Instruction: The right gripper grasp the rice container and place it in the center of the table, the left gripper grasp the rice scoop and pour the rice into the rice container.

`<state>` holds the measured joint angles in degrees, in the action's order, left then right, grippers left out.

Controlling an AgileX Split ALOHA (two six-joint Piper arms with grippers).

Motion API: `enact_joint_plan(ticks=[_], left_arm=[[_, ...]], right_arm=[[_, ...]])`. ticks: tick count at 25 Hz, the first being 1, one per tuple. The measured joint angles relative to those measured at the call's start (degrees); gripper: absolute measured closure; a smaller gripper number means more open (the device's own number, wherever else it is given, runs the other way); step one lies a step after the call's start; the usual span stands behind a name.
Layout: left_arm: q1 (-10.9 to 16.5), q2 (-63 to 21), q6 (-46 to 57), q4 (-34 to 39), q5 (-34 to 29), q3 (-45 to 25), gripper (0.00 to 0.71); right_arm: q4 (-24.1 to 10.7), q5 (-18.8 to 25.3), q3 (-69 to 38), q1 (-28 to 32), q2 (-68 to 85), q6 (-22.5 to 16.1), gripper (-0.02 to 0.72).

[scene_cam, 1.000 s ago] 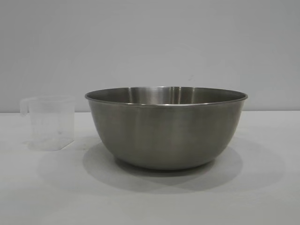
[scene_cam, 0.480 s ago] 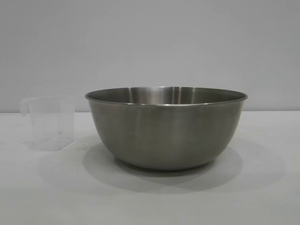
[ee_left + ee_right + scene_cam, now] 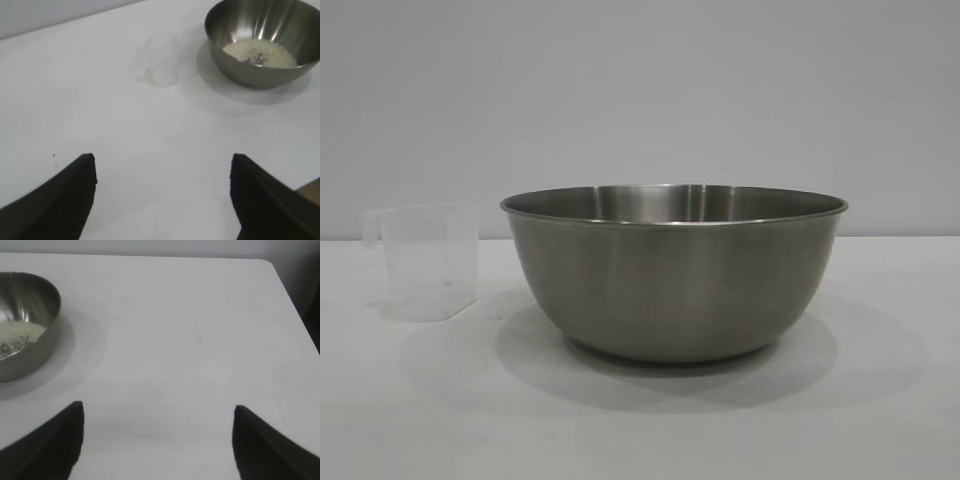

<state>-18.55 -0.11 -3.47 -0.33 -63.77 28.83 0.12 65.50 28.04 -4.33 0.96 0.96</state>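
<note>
White tabletop runs back to a plain grey wall, and near its middle stands the rice container, a big steel bowl, upright, with a pale heap of rice already lying in its bottom. Just beside it, toward the left arm's side and not touching, sits the rice scoop, upright on its base, its loop handle turned away from the bowl. It looks empty, though its clear walls make that hard to be sure of.

From the left gripper, whose claws stand spread apart with nothing between them, the scoop lies ahead and well off, with the bowl beyond and to one side; this arm is plainly the nearer one to the scoop. The right gripper hangs likewise spread and empty over bare table, the bowl off to its side.

Against the earlier exterior pictures, bowl and scoop stand just where they did; nothing in that view has shifted.
</note>
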Motion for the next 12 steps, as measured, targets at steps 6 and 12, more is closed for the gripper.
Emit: enact_joint_plan(ticks=[6, 12], left_arm=[[0.00, -0.51, -0.09, 0.00, -0.36, -0.71, 0.239], [0.00, -0.51, -0.09, 0.00, -0.36, -0.71, 0.239]], right_arm=[[0.00, 0.00, 0.00, 0.00, 0.00, 0.00, 0.164], [0.00, 0.00, 0.00, 0.00, 0.00, 0.00, 0.164]])
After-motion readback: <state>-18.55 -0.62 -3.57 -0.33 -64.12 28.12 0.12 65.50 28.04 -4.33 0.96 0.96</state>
